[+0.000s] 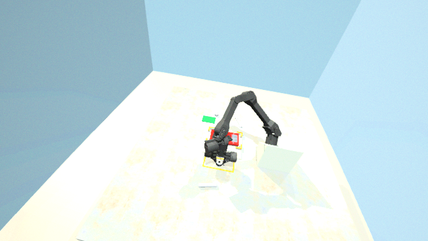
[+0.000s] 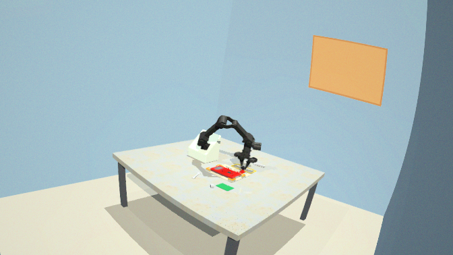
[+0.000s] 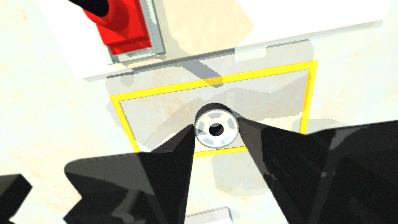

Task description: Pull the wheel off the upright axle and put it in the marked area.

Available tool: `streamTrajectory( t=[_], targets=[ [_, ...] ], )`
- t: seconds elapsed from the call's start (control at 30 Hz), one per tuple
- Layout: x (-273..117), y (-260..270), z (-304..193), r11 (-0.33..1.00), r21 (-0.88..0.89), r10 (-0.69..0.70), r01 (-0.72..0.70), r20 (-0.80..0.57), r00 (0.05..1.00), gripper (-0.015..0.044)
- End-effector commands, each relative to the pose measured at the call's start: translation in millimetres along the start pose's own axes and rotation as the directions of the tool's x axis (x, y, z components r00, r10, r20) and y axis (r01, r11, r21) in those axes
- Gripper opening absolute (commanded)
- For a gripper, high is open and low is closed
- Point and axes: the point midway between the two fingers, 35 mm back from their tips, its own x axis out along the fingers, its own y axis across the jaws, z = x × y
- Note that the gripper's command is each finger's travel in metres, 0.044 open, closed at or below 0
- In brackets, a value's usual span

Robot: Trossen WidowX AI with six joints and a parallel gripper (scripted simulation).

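The wheel (image 3: 216, 141) (image 1: 220, 162), a pale spoked disc with a black tyre and a dark centre hole, is pinched between the fingertips of my gripper (image 3: 215, 125) (image 2: 243, 167). The gripper is shut on it and points down, low over the marked area. The marked area, a yellow outline (image 3: 170, 88) (image 1: 210, 167), surrounds the wheel in the wrist view, with the wheel near its lower line. Any gap under the wheel cannot be told. The black upright axle (image 3: 95, 6) stands bare on its red block (image 3: 131, 42), up and left of the area.
A pale board (image 3: 300, 25) borders the marked area and bears the axle block and a larger red panel (image 2: 222, 171). A green plate (image 1: 209, 119) (image 2: 224, 187) lies beyond it. A white bar (image 1: 208, 185) (image 3: 212, 217) lies on the area's other side. A pale block (image 1: 280, 159) (image 2: 203, 155) stands by the arm's base.
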Motion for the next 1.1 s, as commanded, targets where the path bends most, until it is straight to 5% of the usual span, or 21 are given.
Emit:
streamTrajectory(
  t=[0.0,0.33,0.67,0.83,1.07],
  targets=[
    [0.0,0.0,0.0,1.0,0.0,0.0,0.0,0.0,1.0,0.0026],
    [-2.4,0.2,-0.1,1.0,0.0,0.0,0.0,0.0,1.0,0.0289],
    [-60.5,-0.6,-0.9,1.0,-0.007,0.008,-0.008,0.0,1.0,0.03],
    [-80.5,-35.9,12.1,1.0,-0.015,0.01,-0.01,-0.003,1.0,0.0431],
    [-104.9,-83.8,34.4,1.0,-0.012,0.002,-0.002,0.0,1.0,0.044]
  ],
)
